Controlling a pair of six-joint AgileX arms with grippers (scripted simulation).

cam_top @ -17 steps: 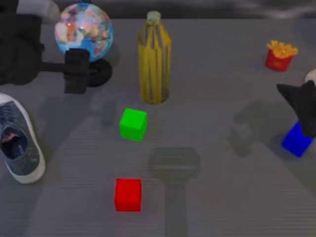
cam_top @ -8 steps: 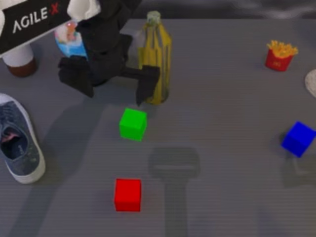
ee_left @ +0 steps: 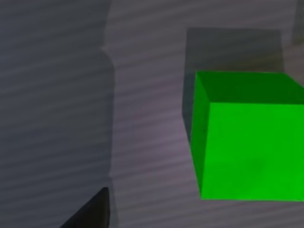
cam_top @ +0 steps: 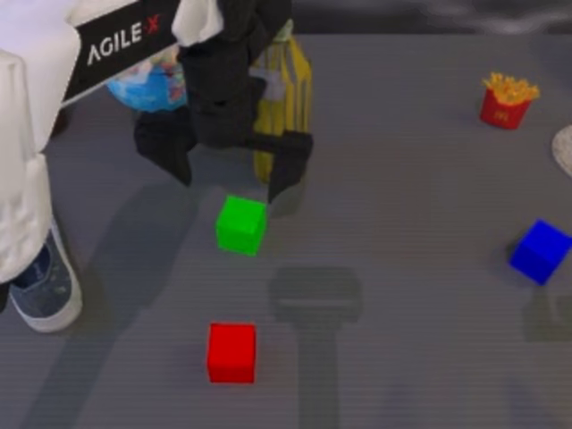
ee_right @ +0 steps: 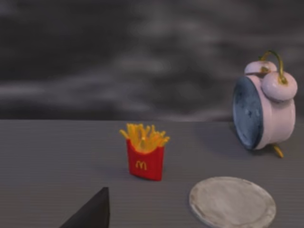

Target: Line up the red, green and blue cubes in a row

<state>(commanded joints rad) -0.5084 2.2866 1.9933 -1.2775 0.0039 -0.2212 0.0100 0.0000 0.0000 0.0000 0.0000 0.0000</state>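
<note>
Top view: left gripper (cam_top: 234, 172) moved nearer green cube (cam_top: 241, 224).

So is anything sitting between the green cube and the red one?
No. In the top view only bare table lies between the green cube and the red cube.

The green cube (cam_top: 241, 225) sits flat on the grey table (cam_top: 402, 161), a bright, plain, matte block just in front of the yellow bottle (cam_top: 288, 98), turned slightly so its edges are not square to the table's. In the left wrist view it (ee_left: 247, 137) shows a darker top face and a brighter front face. The red cube (cam_top: 231, 352), equally small and plain, lies nearer the front edge than the green one, well apart from the bottle. The blue cube (cam_top: 541, 251) rests far to the bottle's right, rotated more noticeably than the others.
</note>
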